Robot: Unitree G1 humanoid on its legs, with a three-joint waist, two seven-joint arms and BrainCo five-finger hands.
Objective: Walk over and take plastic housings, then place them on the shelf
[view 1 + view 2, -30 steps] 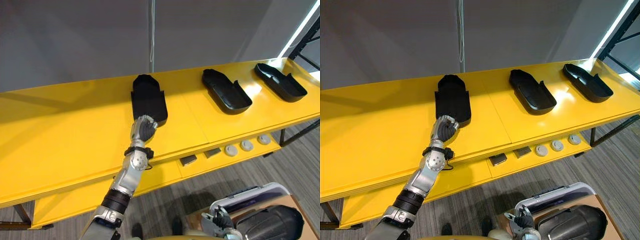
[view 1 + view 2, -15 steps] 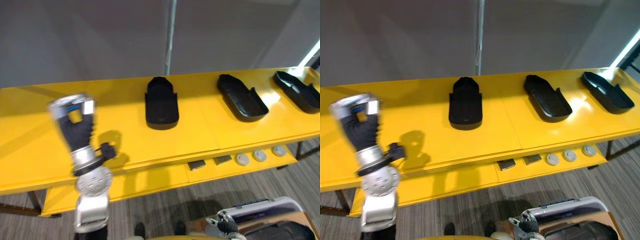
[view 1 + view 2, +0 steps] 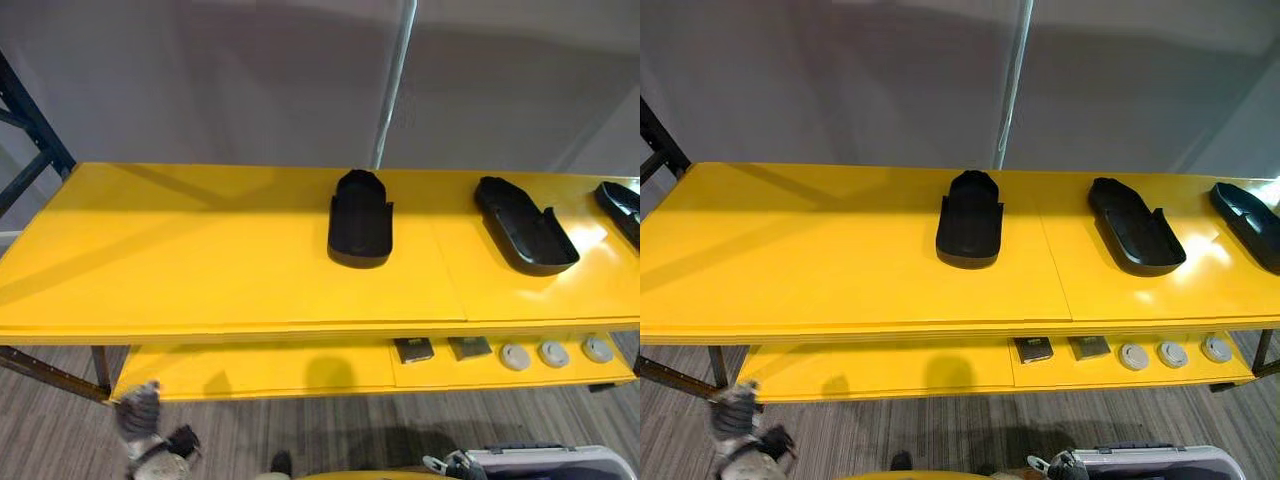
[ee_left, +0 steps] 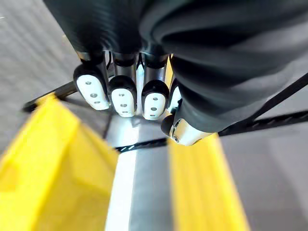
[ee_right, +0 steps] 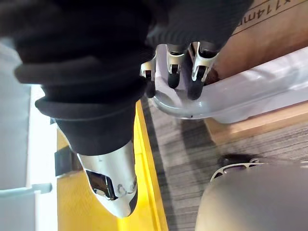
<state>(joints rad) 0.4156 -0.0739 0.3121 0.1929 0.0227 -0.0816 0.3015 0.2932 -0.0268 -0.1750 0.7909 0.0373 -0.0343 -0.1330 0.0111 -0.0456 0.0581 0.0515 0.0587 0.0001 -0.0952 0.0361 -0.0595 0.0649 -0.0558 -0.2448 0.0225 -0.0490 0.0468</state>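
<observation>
Left hand off the plastic housing. A second ago on that housing's near end, half a second ago lifted above the yellow shelf, now pulled back clear of the shelf's front edge. Fingers relaxed in a row, thumb alongside, nothing held.

Whole head view shifted as well, so reading that as camera motion, not parts moving. No sign of the housing itself sliding on the shelf.

Layout on the shelf's top deck:
- plastic housing flat, about mid-length of the shelf
- second housing further toward the shelf's right end
- third housing at the right end, cut off by the frame
- all three apart, none touched

Right hand well below the shelf, fingers loose at the rim of a pale bin, gripping nothing visible.

Dark blocks and pale discs on the shelf's lower deck, right part. Not task items.

Judgement: reads as a clean release, placement of this housing done. Probably back to the bin next for another. Cannot tell bin contents from here. Plenty of bare deck on the shelf's left half for the next one.
</observation>
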